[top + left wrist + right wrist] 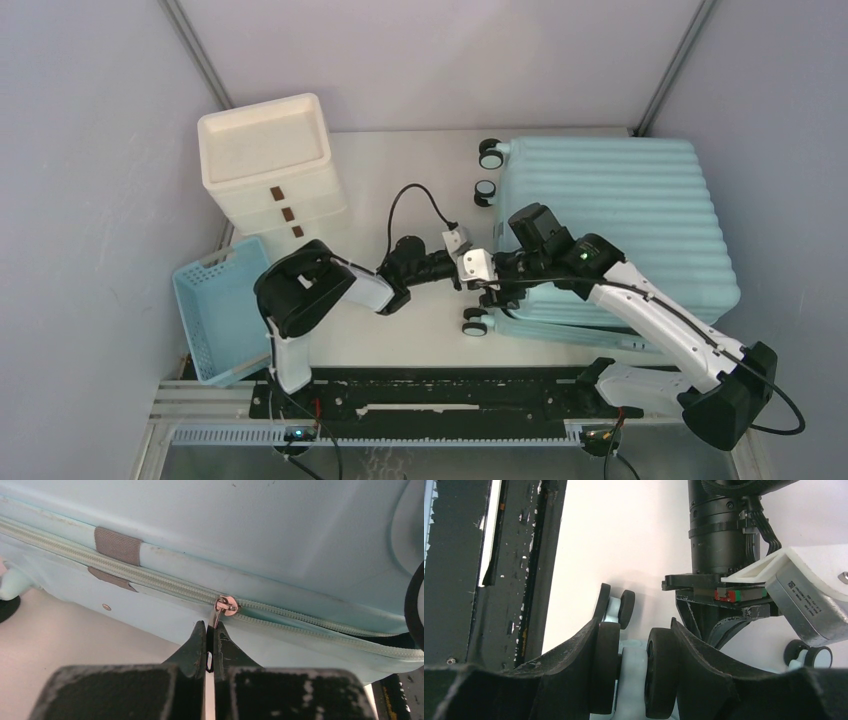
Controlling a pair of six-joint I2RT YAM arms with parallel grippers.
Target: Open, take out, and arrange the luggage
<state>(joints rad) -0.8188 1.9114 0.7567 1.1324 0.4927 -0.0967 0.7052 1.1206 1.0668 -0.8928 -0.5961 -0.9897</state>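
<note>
Grey walls enclose an off-white tabletop (385,160). At its left sit a blue lattice plastic basket (215,300) and a white drawer unit with brown handles (270,165). Mid-table, the left gripper (210,630) is clenched on the metal zipper pull (223,606). The light-blue ribbed hard-shell suitcase (620,215) lies flat on the right, its zip partly parted. The right gripper (634,645) clasps one black-and-white caster wheel (606,667).

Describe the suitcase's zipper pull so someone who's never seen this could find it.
Find the big light-blue luggage, the largest thing in view. A pale zipper runs along its wheeled end. The zipper pull is the only shiny pinkish metal piece on it, pinched by the left gripper.
</note>
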